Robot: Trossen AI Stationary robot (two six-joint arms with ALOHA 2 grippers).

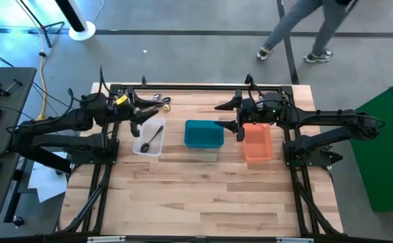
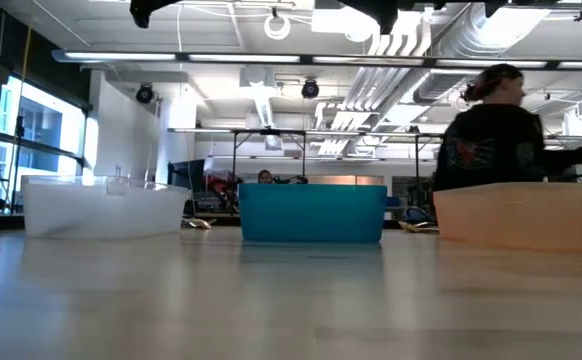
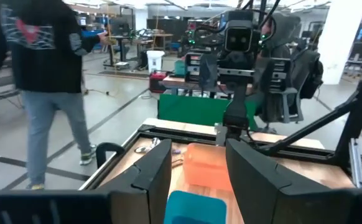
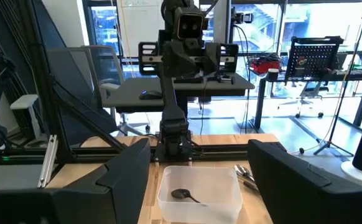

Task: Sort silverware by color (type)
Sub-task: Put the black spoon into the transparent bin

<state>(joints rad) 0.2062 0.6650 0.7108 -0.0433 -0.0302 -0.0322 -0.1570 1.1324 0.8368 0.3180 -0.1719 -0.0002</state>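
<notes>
Three bins stand in a row across the wooden table (image 1: 203, 196) in the high view: a clear bin (image 1: 148, 138) on the left, a teal bin (image 1: 204, 133) in the middle and an orange bin (image 1: 258, 140) on the right. We see one dark spoon (image 1: 154, 138) lying inside the clear bin, and a small cluster of silver and gold-toned silverware (image 1: 157, 101) loose on the table near its far edge, behind the clear bin. The left gripper (image 1: 134, 127) hangs at the far edge of the clear bin, fingers parted with nothing between them. The right gripper (image 1: 239, 130) hovers between the teal and orange bins, at the orange bin's far corner, its fingers spread and empty too. A person (image 1: 304, 30) walks on the floor beyond the table.

From the low view we look level across the tabletop at the clear bin (image 2: 101, 208), the teal bin (image 2: 312, 212) and the orange bin (image 2: 523, 214) (the grippers sit above this frame). A person (image 2: 496, 130) shows behind the orange bin.

In the left wrist view, the left gripper (image 3: 199, 180) has its fingers apart, framing the orange bin (image 3: 209, 167) and the teal bin (image 3: 194, 210); the other arm stands beyond.

In the right wrist view, the right gripper (image 4: 199, 180) is open as well. Between its fingers we see the clear bin (image 4: 199, 186) holding the dark spoon (image 4: 184, 195), with silver pieces (image 4: 246, 176) just beside that bin.
</notes>
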